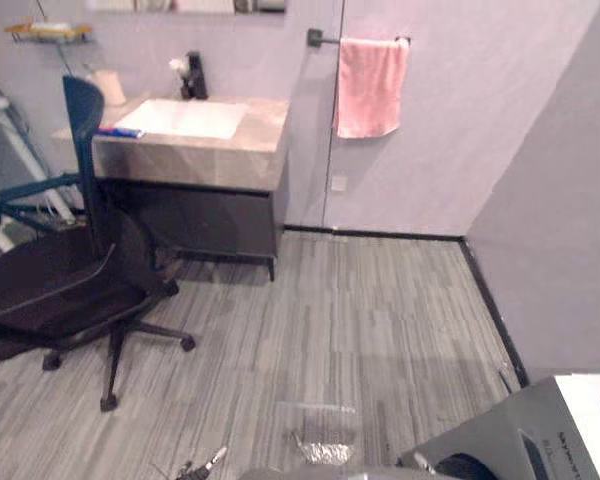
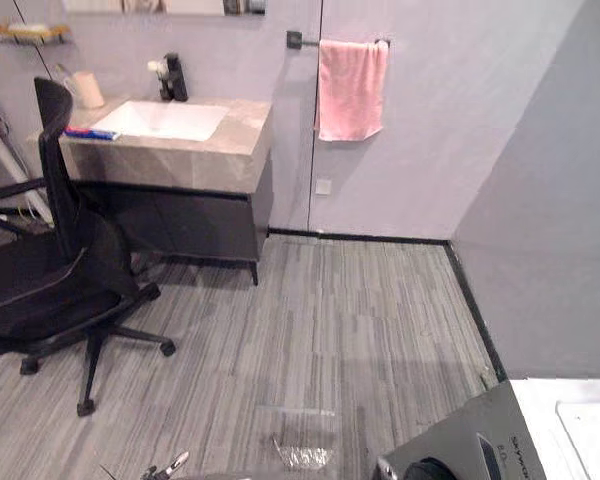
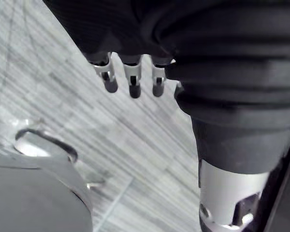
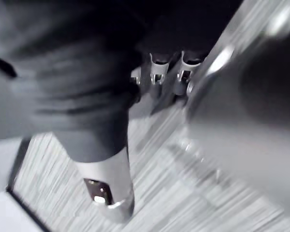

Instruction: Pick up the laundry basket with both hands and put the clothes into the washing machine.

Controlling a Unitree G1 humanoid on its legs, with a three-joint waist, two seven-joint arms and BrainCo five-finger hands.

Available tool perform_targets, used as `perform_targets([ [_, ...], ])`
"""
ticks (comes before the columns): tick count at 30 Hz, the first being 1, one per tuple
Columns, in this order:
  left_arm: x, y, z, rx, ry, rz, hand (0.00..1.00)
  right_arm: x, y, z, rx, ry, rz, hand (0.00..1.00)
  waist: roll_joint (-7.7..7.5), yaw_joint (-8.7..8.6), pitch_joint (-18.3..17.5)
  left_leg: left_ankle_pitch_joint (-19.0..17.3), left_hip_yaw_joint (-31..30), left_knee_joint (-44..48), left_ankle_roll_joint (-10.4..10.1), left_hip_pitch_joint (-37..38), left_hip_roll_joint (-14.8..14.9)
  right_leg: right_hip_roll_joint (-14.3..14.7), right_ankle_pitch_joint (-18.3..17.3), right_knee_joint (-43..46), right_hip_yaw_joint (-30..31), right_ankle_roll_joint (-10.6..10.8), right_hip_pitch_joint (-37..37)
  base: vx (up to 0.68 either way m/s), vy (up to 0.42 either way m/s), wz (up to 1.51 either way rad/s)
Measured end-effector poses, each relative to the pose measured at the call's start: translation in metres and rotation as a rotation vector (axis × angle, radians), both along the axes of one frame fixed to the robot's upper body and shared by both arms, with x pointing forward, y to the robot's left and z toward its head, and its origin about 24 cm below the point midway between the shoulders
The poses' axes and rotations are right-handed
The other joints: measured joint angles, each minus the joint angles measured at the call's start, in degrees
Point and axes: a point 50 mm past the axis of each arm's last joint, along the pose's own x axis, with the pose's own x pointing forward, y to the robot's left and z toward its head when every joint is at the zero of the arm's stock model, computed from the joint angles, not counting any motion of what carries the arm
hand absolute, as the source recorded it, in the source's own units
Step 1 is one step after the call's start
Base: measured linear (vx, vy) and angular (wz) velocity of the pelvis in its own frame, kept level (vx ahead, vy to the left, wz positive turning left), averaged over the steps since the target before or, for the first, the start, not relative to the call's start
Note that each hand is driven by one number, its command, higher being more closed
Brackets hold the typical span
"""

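Washing machine point(image 1: 500, 440) sits lower right of the frame, nearer the right hand point(image 4: 157, 72), whose grip I cannot tell; left hand point(image 3: 134, 84) slack, empty.

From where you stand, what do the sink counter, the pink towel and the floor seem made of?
The sink counter looks like stone or stone-look laminate: beige, smooth, faintly mottled. The pink towel seems soft cloth, hanging limp in folds. The floor looks like grey striped vinyl or carpet tile; I cannot tell which.
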Motion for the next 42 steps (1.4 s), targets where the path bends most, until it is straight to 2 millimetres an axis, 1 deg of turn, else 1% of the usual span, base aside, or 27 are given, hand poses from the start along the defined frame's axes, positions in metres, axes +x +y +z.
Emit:
perform_targets([
  [2,-0.003,-0.001,-0.001,0.001,0.009,-0.021,0.00,0.009,0.001,0.001,0.001,-0.024,0.009,0.00,0.59,0.17,-0.2,0.2,0.7,-3.0,0.3,2.3,-0.1,0.0,0.4,7.5,0.1,-0.7,-3.7,0.09,0.062,-0.34],
  [4,-0.005,-0.002,-0.001,0.000,0.019,-0.028,0.00,0.017,0.000,0.004,-0.012,-0.054,0.011,0.00,1.50,-0.14,0.3,2.6,0.8,-5.0,1.5,4.8,0.1,0.4,2.0,22.6,0.1,-3.1,-10.6,0.09,0.048,-0.22],
  [6,-0.005,0.002,-0.001,0.008,0.021,-0.028,0.00,0.007,0.003,0.002,-0.005,-0.031,0.004,0.00,1.09,-0.42,1.4,2.5,0.7,-5.5,2.7,8.0,0.2,0.8,2.7,31.0,0.5,-4.6,-12.9,0.16,0.011,0.04],
  [7,-0.005,0.005,0.000,0.015,0.021,-0.030,0.00,0.000,0.006,0.000,0.006,-0.014,-0.002,0.00,0.28,-0.38,1.6,2.2,0.4,-5.5,3.1,9.7,0.8,2.6,0.8,34.0,1.1,-3.9,-13.0,0.15,-0.008,0.13],
  [9,-0.003,0.007,0.000,0.025,0.021,-0.042,0.00,-0.001,0.009,0.000,0.011,-0.013,0.000,0.00,-0.19,-0.53,1.7,1.8,-0.2,-6.2,2.9,11.1,1.9,6.0,-3.2,35.2,0.8,-3.4,-14.0,0.15,-0.066,0.16],
  [10,-0.001,0.006,0.001,0.025,0.017,-0.051,0.00,0.000,0.011,0.000,0.014,-0.016,0.005,0.00,0.00,-0.66,1.8,1.5,-0.6,-6.4,2.5,11.7,2.8,7.9,-5.1,33.9,-0.7,-3.4,-15.0,0.21,-0.094,0.14],
  [12,0.000,0.004,0.000,0.017,0.011,-0.019,0.00,0.002,0.011,0.000,0.013,-0.016,0.023,0.00,0.16,-0.60,1.9,1.1,-0.6,-7.0,1.9,12.6,3.9,9.9,-6.4,29.9,-2.6,-3.5,-15.5,0.18,-0.082,0.02],
  [13,-0.001,0.004,0.000,0.016,0.011,-0.006,0.00,0.004,0.012,0.000,0.011,-0.018,0.057,0.00,0.24,-0.73,1.9,0.6,-0.5,-7.6,0.8,13.0,5.0,11.3,-6.2,23.6,-4.5,-3.6,-15.0,0.17,-0.100,-0.03],
  [15,0.000,0.005,0.000,0.016,0.007,-0.002,0.00,0.005,0.013,0.000,0.013,-0.018,0.070,0.00,-0.03,-1.05,1.9,-0.2,-0.7,-7.8,-0.5,13.8,5.1,11.8,-3.4,15.7,-4.8,-3.7,-13.1,0.24,-0.151,0.06],
  [16,0.002,0.005,0.001,0.020,0.002,-0.009,0.00,0.003,0.014,0.000,0.016,-0.011,0.070,0.00,-0.60,-1.52,1.8,-1.2,-1.4,-7.8,-1.5,14.3,4.8,11.5,1.7,10.7,-4.2,-5.1,-11.2,0.33,-0.231,0.26],
  [18,0.006,-0.007,-0.002,-0.013,0.004,-0.022,0.00,-0.001,0.010,-0.001,0.011,0.004,0.050,0.00,0.66,-2.17,1.2,-2.5,-3.8,-6.5,-3.1,14.3,6.9,13.3,0.6,8.0,-5.6,-5.0,-8.8,0.27,-0.195,0.43],
  [20,0.015,-0.015,-0.002,-0.035,-0.021,-0.034,0.00,-0.002,0.005,-0.001,0.004,0.009,0.032,0.00,1.93,-1.89,1.5,-3.6,-5.0,-4.5,-4.8,14.1,9.1,15.5,0.3,5.4,-6.7,-5.7,-6.8,0.24,-0.173,0.23],
  [21,0.018,-0.016,-0.002,-0.039,-0.033,-0.034,0.00,-0.001,0.004,-0.001,0.002,0.008,0.026,0.00,2.10,-1.58,1.7,-4.2,-5.6,-0.5,-5.9,12.8,10.3,16.6,0.3,3.9,-6.9,-6.5,-5.5,0.26,-0.227,0.05],
  [22,0.018,-0.016,-0.001,-0.038,-0.036,-0.029,0.00,0.005,0.005,0.000,0.002,-0.005,0.036,0.00,2.13,-1.49,2.1,-4.9,-6.8,7.5,-7.0,9.3,11.0,17.4,-0.1,2.8,-7.0,-7.0,-4.1,0.18,-0.183,0.05],
  [23,0.018,-0.014,-0.001,-0.032,-0.040,-0.025,0.00,0.006,0.005,0.000,0.000,-0.007,0.051,0.00,2.12,-1.49,2.2,-4.8,-7.6,13.5,-7.0,6.4,11.3,17.9,-0.4,2.3,-7.0,-7.4,-3.6,0.12,-0.157,0.04],
  [24,0.019,-0.014,0.000,-0.034,-0.048,-0.005,0.00,0.008,0.003,0.001,-0.010,-0.009,0.083,0.00,2.60,-0.96,2.8,-4.9,-8.7,24.3,-7.5,1.6,12.3,18.8,-0.7,1.9,-7.1,-7.8,-2.5,0.12,-0.093,-0.10],
  [25,0.021,-0.017,0.000,-0.040,-0.062,0.014,0.00,0.011,0.002,0.001,-0.019,-0.011,0.103,0.00,3.11,0.08,3.4,-5.1,-8.6,31.1,-7.4,-2.0,13.2,19.3,-0.8,1.8,-7.1,-8.1,-0.8,0.12,-0.058,-0.13],
  [26,0.021,-0.017,0.000,-0.040,-0.064,0.017,0.00,0.014,0.002,0.002,-0.019,-0.014,0.105,0.00,2.68,0.13,3.8,-5.1,-7.9,31.4,-7.3,-2.5,13.5,19.2,-0.8,1.7,-7.0,-8.0,0.0,0.10,0.013,-0.17],
  [28,0.022,-0.016,0.001,-0.034,-0.071,0.018,0.00,0.026,0.004,0.003,-0.020,-0.044,0.123,0.00,2.56,0.43,3.9,-5.1,-5.5,25.8,-7.2,-3.1,14.7,18.5,-0.8,0.9,-6.2,-7.9,1.0,0.03,0.073,-0.16],
  [30,0.021,-0.019,0.000,-0.041,-0.067,0.019,0.00,0.043,0.009,0.007,-0.024,-0.093,0.156,0.00,2.99,0.35,3.8,-3.3,-5.1,10.9,-6.8,-1.6,14.8,17.7,-1.0,0.6,-5.6,-6.7,1.1,0.04,0.198,-0.17],
  [31,0.019,-0.016,0.000,-0.028,-0.060,0.026,0.00,0.047,0.015,0.007,-0.012,-0.103,0.163,0.00,2.99,0.77,3.1,0.2,-4.2,5.8,-7.2,-0.3,13.2,16.1,-1.2,0.8,-4.3,-5.7,0.3,0.07,0.205,-0.19],
  [32,0.019,-0.012,0.001,-0.016,-0.057,0.026,0.00,0.049,0.022,0.007,0.000,-0.105,0.179,0.00,2.03,1.31,3.1,1.1,-3.5,3.3,-6.8,0.7,12.0,15.0,-1.2,0.5,-3.7,-5.4,0.3,0.09,0.180,-0.12],
  [33,0.019,-0.009,0.001,-0.006,-0.051,0.011,0.00,0.051,0.029,0.006,0.018,-0.108,0.196,0.00,0.87,1.16,2.6,3.3,-3.2,-0.7,-6.0,2.5,9.8,13.1,-0.7,-0.2,-3.5,-4.5,0.5,0.09,0.140,0.11],
  [34,0.020,-0.008,0.001,-0.002,-0.041,-0.021,0.00,0.051,0.033,0.006,0.029,-0.106,0.195,0.00,0.34,1.02,2.1,4.9,-3.2,-4.1,-5.2,3.7,8.1,11.6,-0.4,-1.0,-3.7,-4.0,0.6,0.08,0.137,0.20],
  [37,0.020,-0.008,0.000,-0.003,-0.020,-0.063,0.00,0.048,0.032,0.005,0.031,-0.094,0.193,0.00,0.00,0.77,1.6,7.8,-3.3,-9.1,-3.7,6.1,5.3,9.4,0.5,-3.1,-3.6,-2.6,1.9,0.07,0.145,0.19],
  [39,0.016,-0.007,-0.002,0.001,0.004,-0.090,0.00,0.043,0.027,0.003,0.025,-0.067,0.193,0.00,0.42,-0.21,1.4,8.8,-3.5,-11.3,-2.6,7.7,3.7,8.2,1.0,-4.0,-3.2,-1.8,2.9,0.04,0.133,0.11],
  [42,0.013,-0.003,-0.002,0.009,0.022,-0.102,0.00,0.035,0.019,0.001,0.010,-0.030,0.209,0.00,0.44,-0.25,1.4,9.3,-3.2,-13.2,-1.8,9.1,2.6,7.3,1.1,-4.4,-2.6,-1.7,3.5,0.01,0.118,-0.05],
])
